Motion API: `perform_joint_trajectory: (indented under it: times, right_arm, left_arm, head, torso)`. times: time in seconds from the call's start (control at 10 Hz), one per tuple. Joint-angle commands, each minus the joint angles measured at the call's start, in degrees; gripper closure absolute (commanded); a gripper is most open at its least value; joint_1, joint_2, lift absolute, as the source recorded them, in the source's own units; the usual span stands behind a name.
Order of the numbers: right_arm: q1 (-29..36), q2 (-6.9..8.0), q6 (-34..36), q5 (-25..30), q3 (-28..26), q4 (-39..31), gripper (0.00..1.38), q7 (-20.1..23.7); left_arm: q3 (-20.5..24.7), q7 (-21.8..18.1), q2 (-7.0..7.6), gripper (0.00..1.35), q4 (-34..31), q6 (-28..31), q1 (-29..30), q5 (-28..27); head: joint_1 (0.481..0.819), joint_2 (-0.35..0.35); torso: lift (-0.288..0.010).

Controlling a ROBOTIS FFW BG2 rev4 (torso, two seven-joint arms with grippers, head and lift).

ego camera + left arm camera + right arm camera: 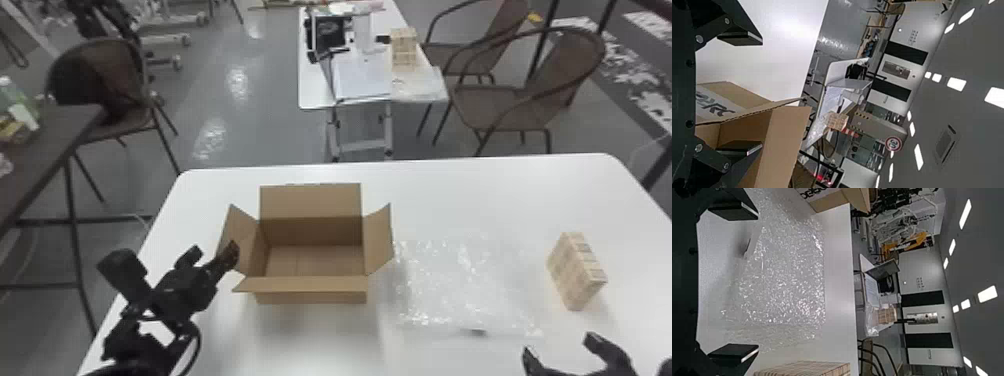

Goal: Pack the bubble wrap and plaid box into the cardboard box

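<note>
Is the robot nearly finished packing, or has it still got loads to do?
Loads to do! Only the cardboard box looks ready, standing with its flaps open, and nothing is inside it. Nothing is in hand: the left gripper and right gripper are open and empty. Both things are left to pack: the bubble wrap lies beside the box on the table, and the plaid box is farther right.
</note>
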Motion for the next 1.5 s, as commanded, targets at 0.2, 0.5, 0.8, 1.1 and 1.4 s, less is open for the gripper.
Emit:
perform_joint_trajectory:
  times: [0.2, 0.5, 0.8, 1.1, 1.4]
  right_arm:
    - [-0.67, 0.05, 0.26, 0.09, 0.08, 0.55, 0.11, 0.40]
    - [-0.76, 0.05, 0.26, 0.09, 0.08, 0.63, 0.11, 0.40]
    - [-0.67, 0.05, 1.31, 1.50, 0.08, -0.51, 0.11, 0.32]
    - [-1.02, 0.05, 7.11, 2.11, 0.08, -4.02, 0.11, -1.88]
    - [-5.42, 0.05, 21.00, 2.64, 2.02, -8.42, 0.11, -3.46]
  left_arm:
    - [-0.31, -0.78, 0.02, 0.96, 2.28, -1.21, -1.54, -1.88]
    - [-1.72, -0.69, -0.24, 1.06, 2.19, -5.25, -1.63, -4.17]
    - [-0.75, 0.01, -3.49, 1.21, 1.75, -6.83, -1.37, -5.66]
    - [-2.25, 0.71, -3.41, 1.21, 1.66, -7.45, -1.10, -5.75]
    - [-2.69, 1.24, -3.73, 1.21, 1.31, -7.01, -0.75, -6.01]
  head:
    - [0.695, 0.139]
    - [0.695, 0.127]
    - [0.695, 0.120]
    - [0.695, 0.105]
    - [0.695, 0.092]
  torso:
    - [-0.044]
    - [-0.044]
    - [-0.044]
    - [-0.044]
    - [-0.044]
